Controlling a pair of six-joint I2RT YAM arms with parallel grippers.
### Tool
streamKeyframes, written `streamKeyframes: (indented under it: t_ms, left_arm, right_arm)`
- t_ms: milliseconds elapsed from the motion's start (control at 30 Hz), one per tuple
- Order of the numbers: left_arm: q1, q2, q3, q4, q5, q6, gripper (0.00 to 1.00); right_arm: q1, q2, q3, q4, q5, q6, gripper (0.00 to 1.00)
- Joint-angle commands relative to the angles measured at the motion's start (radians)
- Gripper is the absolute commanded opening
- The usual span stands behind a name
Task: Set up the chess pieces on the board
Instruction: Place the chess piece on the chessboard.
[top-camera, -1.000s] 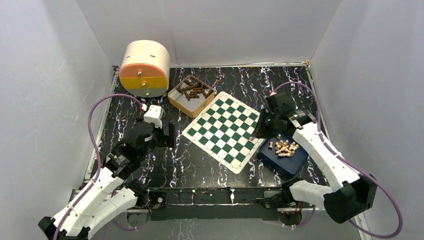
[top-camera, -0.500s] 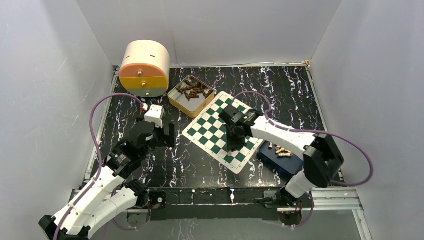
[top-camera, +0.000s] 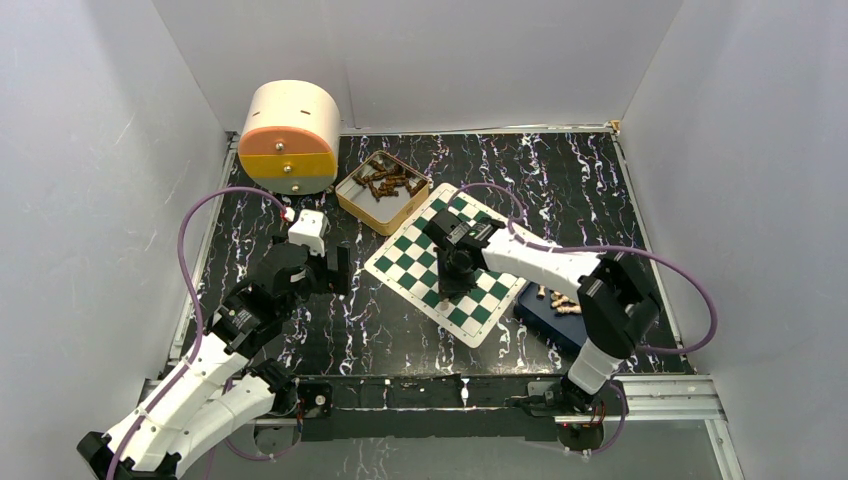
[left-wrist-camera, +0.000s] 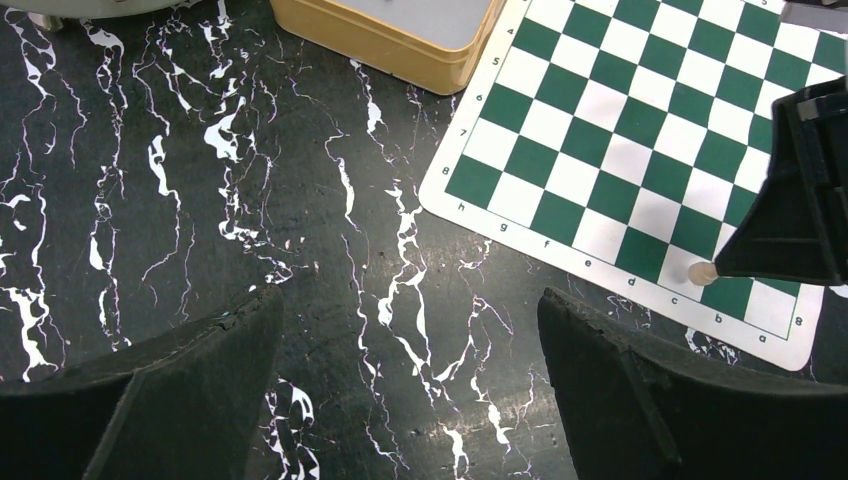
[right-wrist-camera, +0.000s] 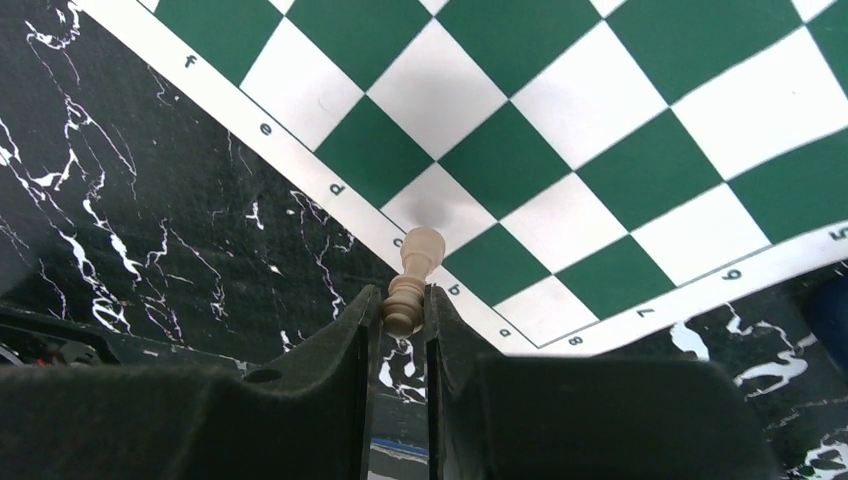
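- The left gripper is staying put over the black marbled desk, its jaws spread wide and holding nothing.
- The right gripper is arriving over the near edge of the green-and-white checked board mat, having swung in from the dark blue rectangular tray.
- Its jaws are pinching one small tan wooden chess piece close above an edge square near letter c, so a first placement seems imminent.

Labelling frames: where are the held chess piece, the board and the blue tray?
held chess piece (right-wrist-camera: 421, 250): right wrist view, its protruding end.
board (top-camera: 405, 255): top external view, bare left squares.
blue tray (top-camera: 548, 322): top external view, bare near part.
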Motion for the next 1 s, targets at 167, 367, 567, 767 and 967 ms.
streamKeyframes:
  t_ms: [167, 367, 567, 767, 967]
  left_arm:
    - [-0.003, -0.008, 0.012, 0.014, -0.012, 0.007, 0.95]
    - [-0.003, -0.018, 0.009, 0.014, -0.015, 0.007, 0.95]
    - [-0.003, -0.02, 0.009, 0.013, -0.018, 0.006, 0.95]
    - [-0.003, -0.018, 0.007, 0.014, -0.018, 0.007, 0.95]
    - [-0.003, -0.019, 0.007, 0.014, -0.018, 0.006, 0.95]
  right_arm:
    - [0.001, 0.085, 0.105, 0.047, -0.018, 0.004, 0.25]
    - [0.001, 0.14, 0.165, 0.049, -0.03, -0.004, 0.25]
    - [0.001, 0.191, 0.229, 0.046, -0.043, -0.005, 0.26]
    - [0.001, 0.245, 0.276, 0.044, -0.043, -0.012, 0.26]
    - [0.001, 0.271, 0.289, 0.041, -0.037, -0.016, 0.26]
